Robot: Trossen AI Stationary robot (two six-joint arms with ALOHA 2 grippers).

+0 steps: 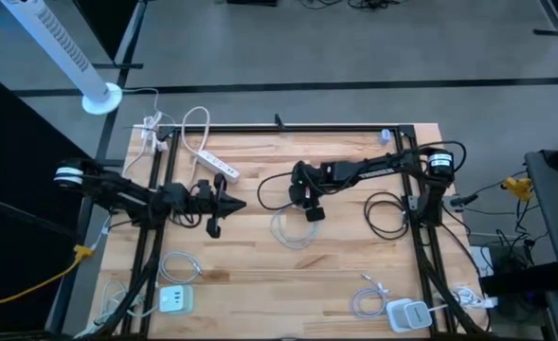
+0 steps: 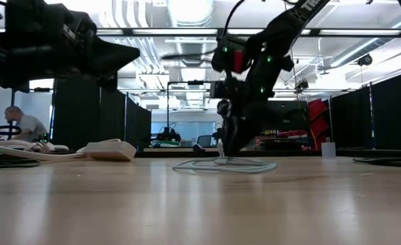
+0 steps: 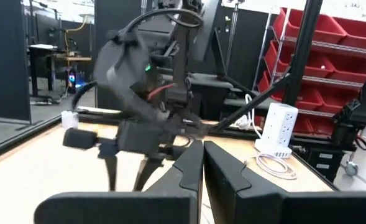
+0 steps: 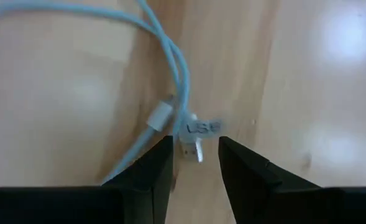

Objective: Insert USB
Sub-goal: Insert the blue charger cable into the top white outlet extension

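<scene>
From above: right gripper down over coiled white cable; left gripper clenched shut, empty, waiting well apart. Wrist-on: USB plug sits between half-parted fingers, not yet pinched. Pickup step apparently; next, squeezing squarely on plug. No containers on the table.

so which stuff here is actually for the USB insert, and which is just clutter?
In play: right claw down over the white USB cable, its plug between the fingers.

Lying about: power strip, tower chargers, fan, shut left claw.
</scene>
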